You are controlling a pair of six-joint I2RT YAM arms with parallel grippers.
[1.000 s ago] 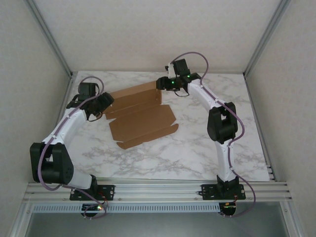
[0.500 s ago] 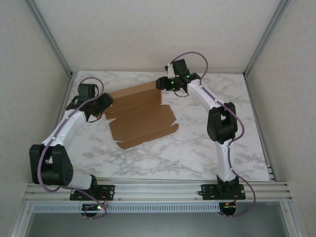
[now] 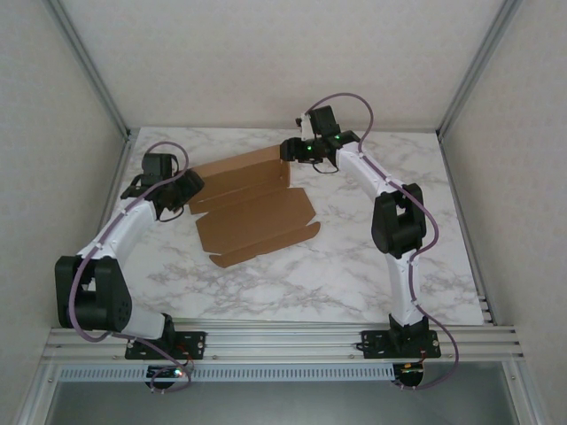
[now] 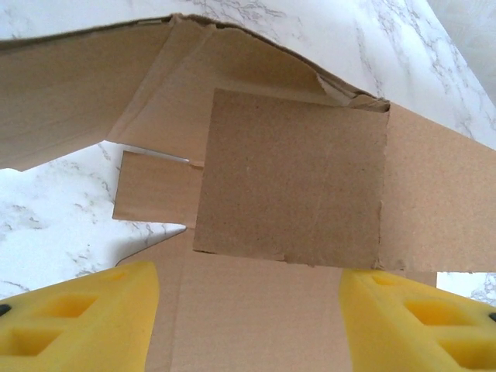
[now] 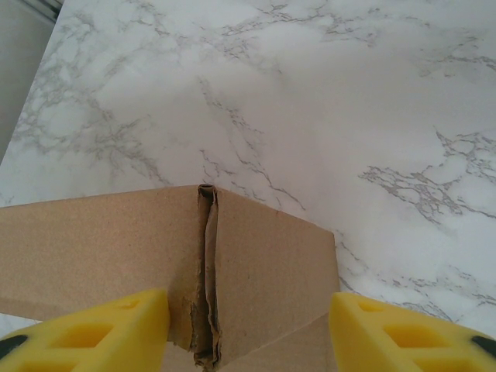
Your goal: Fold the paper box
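On the desk [image 3: 354, 266], the paper box [image 3: 252, 212] lay unfolded. The left hand [image 4: 248, 310] and the right hand [image 5: 248, 329] both gaped over its flaps.

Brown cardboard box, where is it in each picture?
Top external: the brown cardboard paper box lies left of centre on the table, between the two arms.
Left wrist: its flaps cover most of the picture, above the left gripper's yellow fingers.
Right wrist: one creased corner sits at the bottom, between the right gripper's yellow fingers.
Shared landmark: the white marble tabletop under the box.
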